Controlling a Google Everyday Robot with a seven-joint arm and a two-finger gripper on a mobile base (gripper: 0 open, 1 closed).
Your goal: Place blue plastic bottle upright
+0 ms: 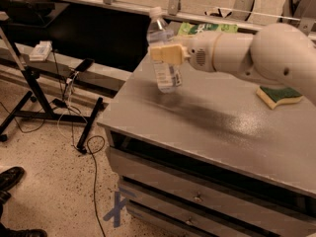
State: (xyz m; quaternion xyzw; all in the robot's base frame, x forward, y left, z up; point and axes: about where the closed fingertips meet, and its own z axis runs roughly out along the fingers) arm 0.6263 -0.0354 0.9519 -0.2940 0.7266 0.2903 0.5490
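Observation:
The blue plastic bottle (165, 73) is clear and pale bluish with a white cap and a printed label. It stands almost upright, cap up, near the back left part of the grey table (207, 127), its base at or just above the surface. My gripper (166, 54) is shut on the blue plastic bottle around its upper body, with the white arm reaching in from the right.
A green-and-yellow sponge (279, 96) lies on the table at the right. A green snack bag (205, 28) lies at the table's back edge behind the arm. A black stand (34, 78) with cables stands on the floor to the left. A shoe (10, 177) is at bottom left.

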